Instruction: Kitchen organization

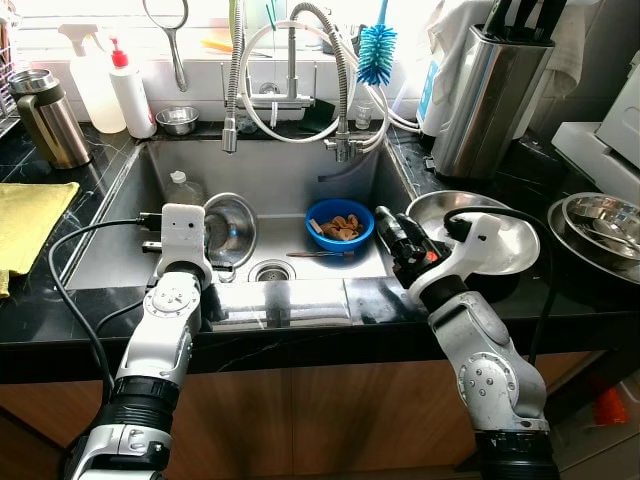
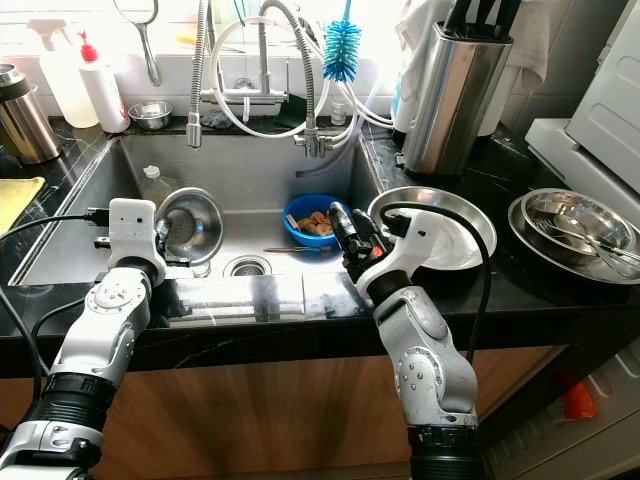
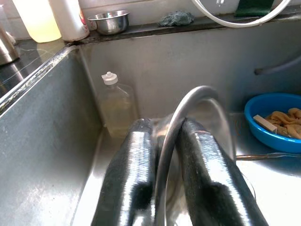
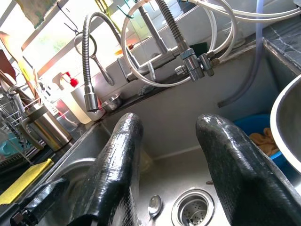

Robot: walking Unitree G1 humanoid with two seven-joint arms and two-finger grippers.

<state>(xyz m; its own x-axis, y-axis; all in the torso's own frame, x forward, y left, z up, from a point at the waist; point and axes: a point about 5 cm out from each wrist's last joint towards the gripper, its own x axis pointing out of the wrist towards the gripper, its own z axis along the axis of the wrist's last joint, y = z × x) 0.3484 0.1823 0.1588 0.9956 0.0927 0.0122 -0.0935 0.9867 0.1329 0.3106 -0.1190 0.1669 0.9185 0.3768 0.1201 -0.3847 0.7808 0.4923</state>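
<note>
A black marble counter [image 1: 60,305] is seen with a steel sink [image 1: 300,170] set into it, below a bright window. The left hand [image 3: 162,188] is closed narrowly on the rim of a steel bowl [image 1: 230,228], which is held tilted on edge at the sink's near left; one black finger [image 3: 129,179] lies on each side of the rim. The right hand [image 4: 174,174] is held wide apart over the sink's near right, with nothing between its fingers.

A blue bowl [image 1: 340,222] with brownish scraps is seen on the sink floor to the right of the steel bowl, with the drain [image 1: 272,271] nearer and a utensil [image 1: 320,255] lying between. A clear bottle [image 3: 115,101] stands in the far-left corner of the sink. On the right counter, a steel plate [image 1: 500,235] lies just beside the right arm, and a knife block [image 1: 490,90] stands farther back. A yellow cloth [image 1: 25,220] lies on the left counter.

In the right wrist view, a spoon [image 4: 154,205] is shown beside the drain.
</note>
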